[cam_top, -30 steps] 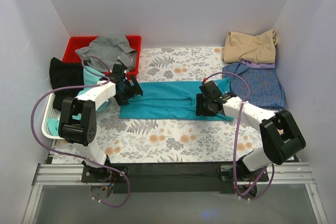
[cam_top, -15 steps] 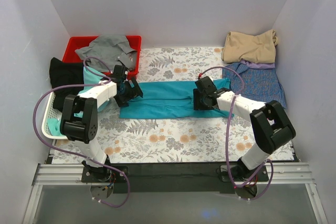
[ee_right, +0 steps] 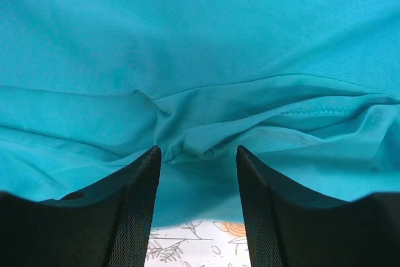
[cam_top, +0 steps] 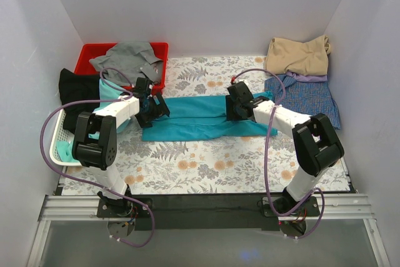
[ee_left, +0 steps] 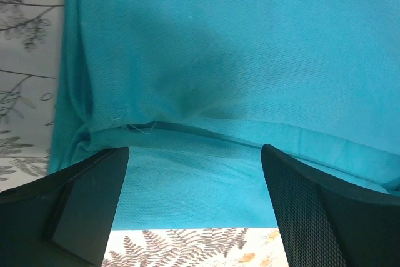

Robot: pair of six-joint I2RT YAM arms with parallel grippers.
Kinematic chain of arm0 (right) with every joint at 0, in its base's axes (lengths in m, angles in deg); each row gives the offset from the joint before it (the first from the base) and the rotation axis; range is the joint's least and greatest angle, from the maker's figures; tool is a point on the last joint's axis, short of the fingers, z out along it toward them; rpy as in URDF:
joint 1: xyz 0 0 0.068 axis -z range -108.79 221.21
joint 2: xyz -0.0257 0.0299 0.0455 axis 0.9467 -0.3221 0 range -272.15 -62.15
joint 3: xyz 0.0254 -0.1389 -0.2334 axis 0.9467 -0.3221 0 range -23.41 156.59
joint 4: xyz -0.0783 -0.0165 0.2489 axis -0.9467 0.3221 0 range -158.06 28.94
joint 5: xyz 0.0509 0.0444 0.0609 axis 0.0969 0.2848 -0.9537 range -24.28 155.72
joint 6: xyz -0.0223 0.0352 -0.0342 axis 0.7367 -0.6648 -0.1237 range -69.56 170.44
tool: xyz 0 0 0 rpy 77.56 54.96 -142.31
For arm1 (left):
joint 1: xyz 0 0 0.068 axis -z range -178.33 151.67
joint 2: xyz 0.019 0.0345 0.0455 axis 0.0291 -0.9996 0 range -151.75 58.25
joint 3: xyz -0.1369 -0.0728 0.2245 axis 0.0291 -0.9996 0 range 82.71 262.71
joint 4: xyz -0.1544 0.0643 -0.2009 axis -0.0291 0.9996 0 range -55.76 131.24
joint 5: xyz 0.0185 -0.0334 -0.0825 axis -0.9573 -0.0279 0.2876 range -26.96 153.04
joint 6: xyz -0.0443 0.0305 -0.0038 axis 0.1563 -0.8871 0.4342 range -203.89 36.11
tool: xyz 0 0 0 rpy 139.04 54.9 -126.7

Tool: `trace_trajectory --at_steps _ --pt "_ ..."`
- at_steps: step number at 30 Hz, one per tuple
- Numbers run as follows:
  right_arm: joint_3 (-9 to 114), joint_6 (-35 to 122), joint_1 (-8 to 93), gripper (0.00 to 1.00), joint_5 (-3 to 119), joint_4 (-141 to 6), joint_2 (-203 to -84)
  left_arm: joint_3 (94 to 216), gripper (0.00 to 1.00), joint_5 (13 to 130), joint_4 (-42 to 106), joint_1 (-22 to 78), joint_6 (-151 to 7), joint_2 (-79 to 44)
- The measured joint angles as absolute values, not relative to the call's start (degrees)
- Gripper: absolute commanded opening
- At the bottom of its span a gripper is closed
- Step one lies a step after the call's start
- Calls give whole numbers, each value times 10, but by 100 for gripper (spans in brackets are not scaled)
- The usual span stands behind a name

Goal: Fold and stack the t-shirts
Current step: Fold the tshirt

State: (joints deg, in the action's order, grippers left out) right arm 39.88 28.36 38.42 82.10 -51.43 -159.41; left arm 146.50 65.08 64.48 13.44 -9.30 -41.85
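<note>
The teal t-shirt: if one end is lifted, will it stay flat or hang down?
Probably limp: the teal t-shirt already lies in soft creases. Likely light, since the knit looks thin. Pushed, it probably bunches, as at its wrinkled end.

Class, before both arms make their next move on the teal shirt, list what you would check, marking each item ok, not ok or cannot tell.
1. Teal shirt folded into a long strip on the table: ok.
2. Left hand open above its left end: ok.
3. Right hand open above its right end: ok.
4. Cloth smooth under the right hand: not ok, creased.
5. Either hand touching the cloth: cannot tell.
</note>
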Motion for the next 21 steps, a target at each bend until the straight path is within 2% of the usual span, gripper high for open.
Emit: trace_trajectory --at_steps 4,10,17,21 --pt "393 284 391 58 843 -503 -1599 1465 86 627 652 135 -96 -418" --pt "322 282 429 59 877 -499 -1589 1464 87 583 664 134 -100 -418" --pt "208 270 448 60 894 -487 -1460 1460 87 556 671 131 -112 -418" --pt "231 280 448 61 894 -473 -1412 1464 87 579 659 130 -123 -411"
